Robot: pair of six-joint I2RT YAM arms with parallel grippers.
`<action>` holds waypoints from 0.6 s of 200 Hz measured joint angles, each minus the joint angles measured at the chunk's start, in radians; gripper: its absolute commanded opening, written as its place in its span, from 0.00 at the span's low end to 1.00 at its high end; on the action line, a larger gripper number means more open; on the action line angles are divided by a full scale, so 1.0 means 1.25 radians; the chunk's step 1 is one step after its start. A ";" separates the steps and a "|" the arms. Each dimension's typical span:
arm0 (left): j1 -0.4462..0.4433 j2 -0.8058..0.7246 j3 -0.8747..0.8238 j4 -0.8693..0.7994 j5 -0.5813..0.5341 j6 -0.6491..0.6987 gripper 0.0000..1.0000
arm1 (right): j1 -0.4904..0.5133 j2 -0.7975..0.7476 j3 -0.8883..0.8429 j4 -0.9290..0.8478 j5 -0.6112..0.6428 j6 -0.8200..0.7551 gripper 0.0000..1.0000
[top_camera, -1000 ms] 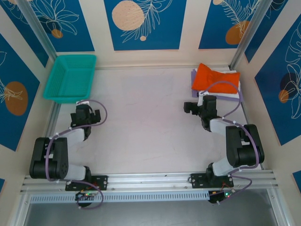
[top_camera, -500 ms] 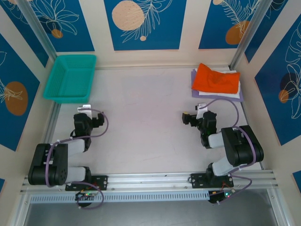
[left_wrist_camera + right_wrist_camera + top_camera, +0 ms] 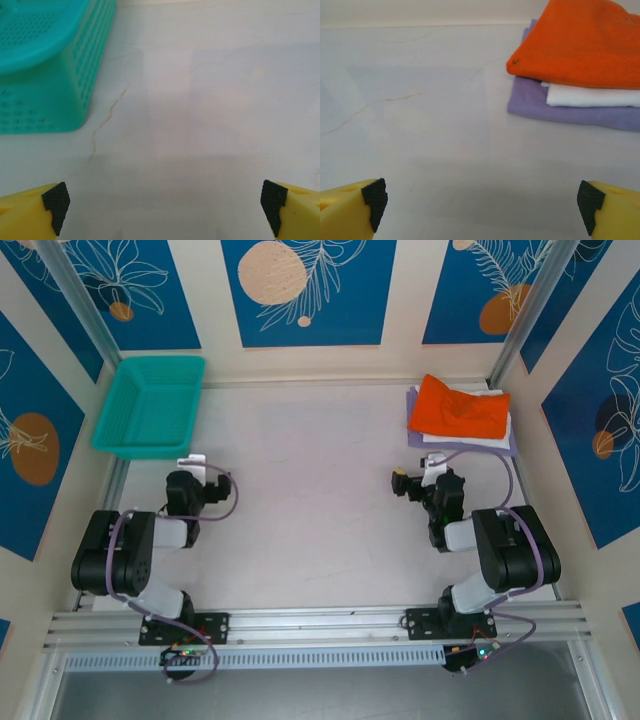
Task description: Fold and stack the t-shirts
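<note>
Pale table point(image 3: 420, 125), t-shirt stack point(image 3: 580, 55) beyond right gripper point(image 3: 482, 202)

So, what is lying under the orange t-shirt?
A white folded t-shirt lies under the orange t-shirt, with a lavender one at the bottom. Only their edges show; the rest is covered.

We find no writing, label, brand mark or number that we can read. The blue wall panels point(image 3: 350, 300) behind the basket point(image 3: 150, 410) carry drawn leaves and round shapes, not letters.
</note>
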 measured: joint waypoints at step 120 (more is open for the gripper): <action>-0.007 0.000 0.010 -0.006 -0.003 0.020 1.00 | -0.030 0.001 0.059 -0.079 -0.005 0.025 0.99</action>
